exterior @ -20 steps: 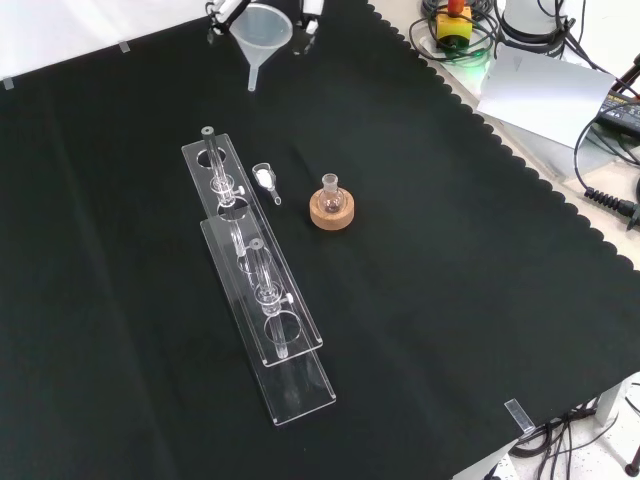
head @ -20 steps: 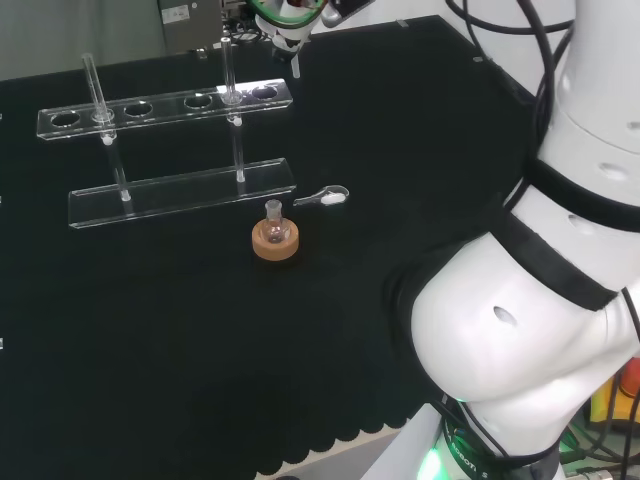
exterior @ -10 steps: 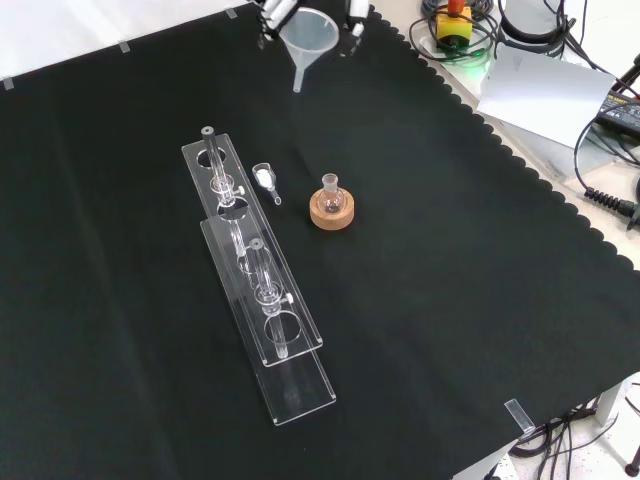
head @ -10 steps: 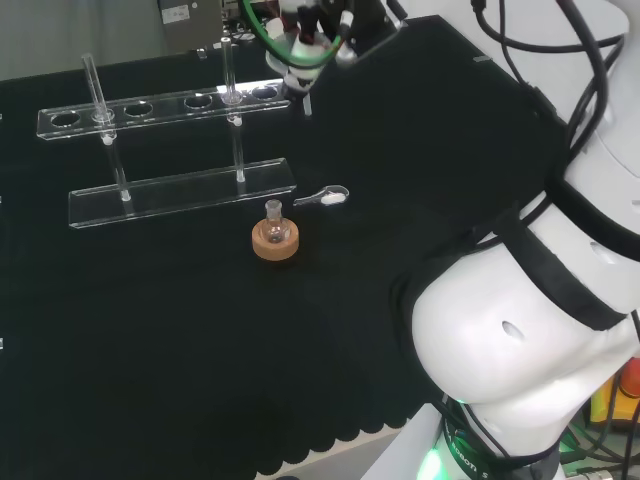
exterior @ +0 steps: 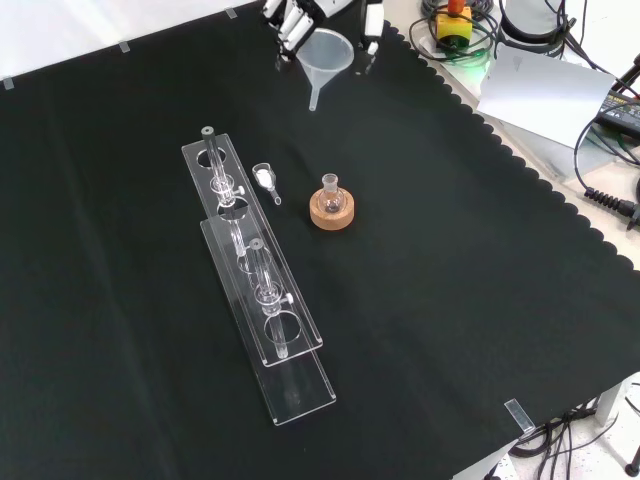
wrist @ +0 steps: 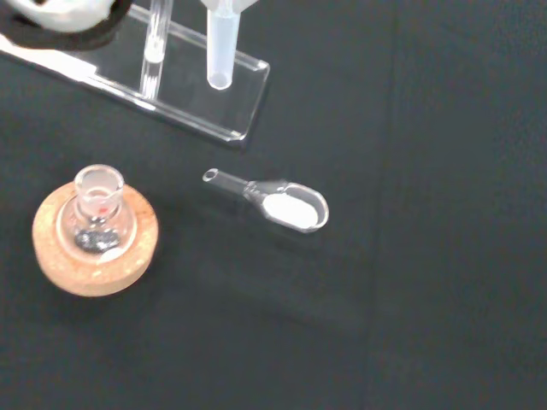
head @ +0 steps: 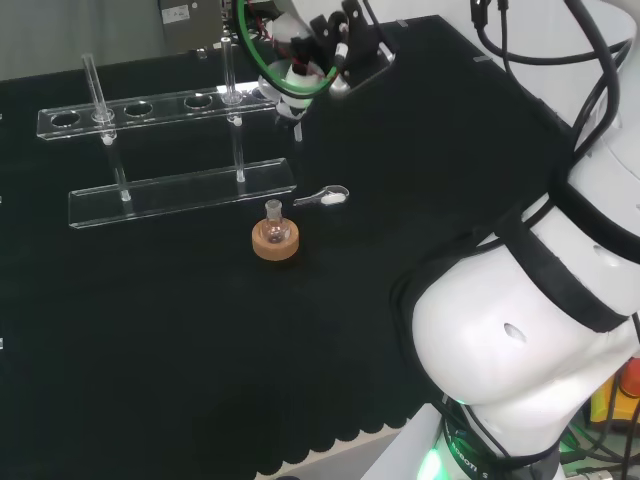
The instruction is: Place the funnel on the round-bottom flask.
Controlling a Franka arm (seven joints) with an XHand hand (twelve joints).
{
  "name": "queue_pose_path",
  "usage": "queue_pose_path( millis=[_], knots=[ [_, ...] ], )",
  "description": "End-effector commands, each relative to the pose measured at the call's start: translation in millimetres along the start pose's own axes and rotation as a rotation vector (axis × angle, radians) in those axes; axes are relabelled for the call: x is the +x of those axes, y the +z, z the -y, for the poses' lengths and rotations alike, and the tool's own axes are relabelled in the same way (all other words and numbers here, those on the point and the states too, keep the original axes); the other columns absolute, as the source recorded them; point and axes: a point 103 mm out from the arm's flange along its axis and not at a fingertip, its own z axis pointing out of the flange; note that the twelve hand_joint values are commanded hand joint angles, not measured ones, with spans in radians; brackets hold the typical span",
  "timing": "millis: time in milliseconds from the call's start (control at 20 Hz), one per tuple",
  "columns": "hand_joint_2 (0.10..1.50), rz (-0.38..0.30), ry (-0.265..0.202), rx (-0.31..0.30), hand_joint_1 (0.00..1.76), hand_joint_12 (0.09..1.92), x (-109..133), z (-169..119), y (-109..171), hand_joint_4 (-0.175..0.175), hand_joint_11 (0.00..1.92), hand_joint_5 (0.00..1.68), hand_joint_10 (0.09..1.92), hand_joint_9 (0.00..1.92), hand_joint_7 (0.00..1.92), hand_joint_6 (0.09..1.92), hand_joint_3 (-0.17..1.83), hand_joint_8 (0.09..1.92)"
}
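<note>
A clear funnel hangs in the air at the front view's top, spout down, with the hand shut on its rim from both sides. In the head view the hand is above the rack's right end, the funnel below it. The funnel's spout shows in the wrist view. The small round-bottom flask stands upright on a cork ring mid-cloth, apart from the funnel; it shows too as the flask and the flask, with something dark at its bottom.
A clear test-tube rack with tubes lies left of the flask in the front view. A small glass scoop with white powder lies between rack and flask. The cloth's scalloped edge runs at the right.
The hand has carried the funnel rightward and lower in the front view, nearer the flask. In the head view it came down beside the rack's end. Flask, scoop and rack are unmoved.
</note>
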Motion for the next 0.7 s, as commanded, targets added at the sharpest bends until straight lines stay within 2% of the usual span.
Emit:
queue_pose_path(
  millis=[50,450,700],
  knots=[
    [0.70,-0.026,-0.028,0.023,0.79,1.29,15,-4,18,-0.032,0.50,0.53,0.51,1.06,0.65,0.74,0.54,0.75],
    [0.70,-0.033,-0.069,0.025,0.79,1.29,31,-14,36,-0.033,0.51,0.53,0.51,1.06,0.66,0.74,0.54,0.74],
    [0.70,-0.035,-0.069,0.027,0.79,1.29,35,-15,39,-0.034,0.51,0.53,0.51,1.06,0.66,0.74,0.54,0.74]
  ],
)
